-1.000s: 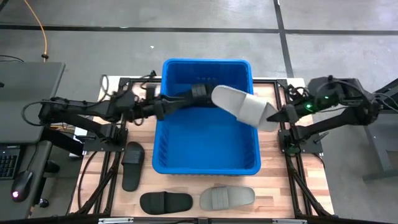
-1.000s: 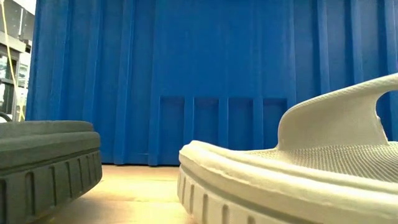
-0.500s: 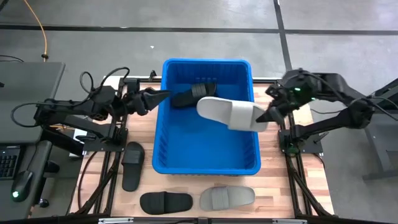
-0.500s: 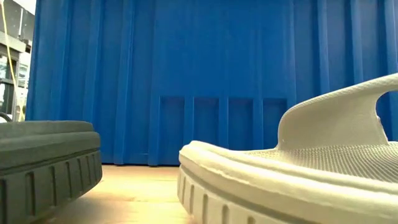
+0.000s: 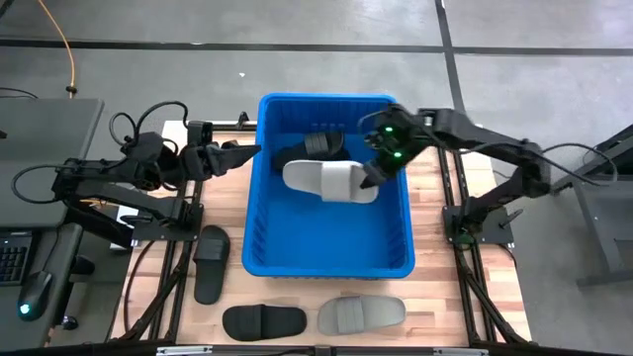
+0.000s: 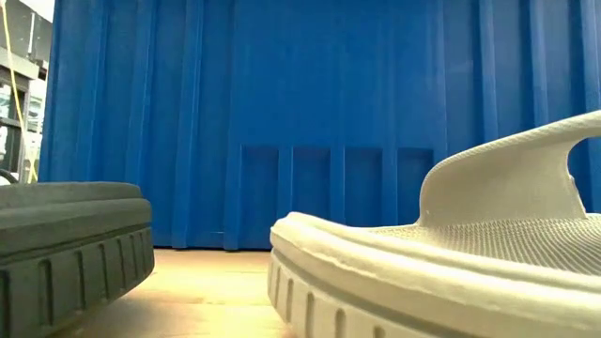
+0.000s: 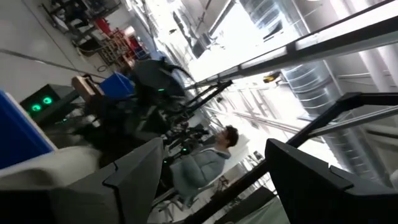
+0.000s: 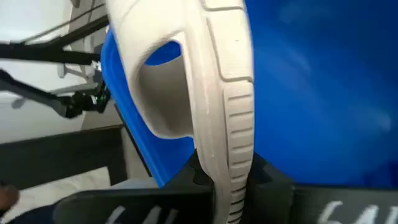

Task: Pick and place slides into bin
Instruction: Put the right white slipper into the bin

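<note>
The blue bin [image 5: 259, 198] stands mid-table; its wall fills the low view [image 6: 310, 113]. A black slide [image 5: 309, 148] lies in its far part. My right gripper [image 5: 370, 180] is over the bin's inside, shut on a light grey slide [image 5: 326, 180]. My left gripper [image 5: 247, 153] is open and empty just outside the bin's left rim; its fingers [image 7: 134, 177] point up into the room. Two black slides [image 5: 211, 262] [image 5: 264, 320] and a grey slide [image 5: 361, 314] lie sole-down on the table near the front. My right gripper pinches the sole's edge [image 8: 231, 177] between its two fingers, at the end of the slide next to the strap [image 8: 168, 118]. The fingers come from the table's right, slanting down. The slide reaches out toward the table's left; whether it touches the bin's floor I cannot tell.
The bin's rim and walls surround the right gripper. In the low view the grey slide [image 6: 441, 263] and a dark slide [image 6: 66, 235] lie close in front of the bin. A person [image 7: 214, 165] shows in the room beyond.
My right gripper has carried the grey slide toward the table's left, from over the bin's right rim to over the bin's inside. My left gripper has drawn back toward the table's left, out of the bin; the black slide stays in the bin's far part.
</note>
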Motion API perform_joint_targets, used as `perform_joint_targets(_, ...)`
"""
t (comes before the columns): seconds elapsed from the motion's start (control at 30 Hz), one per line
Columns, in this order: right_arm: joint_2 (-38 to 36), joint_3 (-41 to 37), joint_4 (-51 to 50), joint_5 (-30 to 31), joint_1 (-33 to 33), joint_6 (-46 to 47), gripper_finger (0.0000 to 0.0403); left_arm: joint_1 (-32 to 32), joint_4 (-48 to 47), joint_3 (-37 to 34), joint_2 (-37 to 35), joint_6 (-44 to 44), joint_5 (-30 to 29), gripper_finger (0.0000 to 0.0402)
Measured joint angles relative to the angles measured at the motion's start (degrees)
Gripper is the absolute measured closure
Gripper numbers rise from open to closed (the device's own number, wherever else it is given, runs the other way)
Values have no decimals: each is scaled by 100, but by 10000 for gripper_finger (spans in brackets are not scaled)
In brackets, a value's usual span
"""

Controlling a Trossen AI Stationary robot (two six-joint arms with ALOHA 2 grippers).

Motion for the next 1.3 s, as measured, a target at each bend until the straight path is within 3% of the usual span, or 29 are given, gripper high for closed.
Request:
perform_joint_targets(0.4,1175,2,178,-215,-183,314,403,2,-71,0,-29,166,160,133)
perform_joint_targets(0.73,1871,2,278,-989,-467,374,403,2,-67,0,-29,18,268,133)
perform_joint_targets(0.97,2223,2,360,-1039,-757,174,403,2,-74,0,-29,18,480,133)
perform_joint_targets(1.3,2406,2,405,-1662,-886,34,403,2,-111,0,-26,80,662,133)
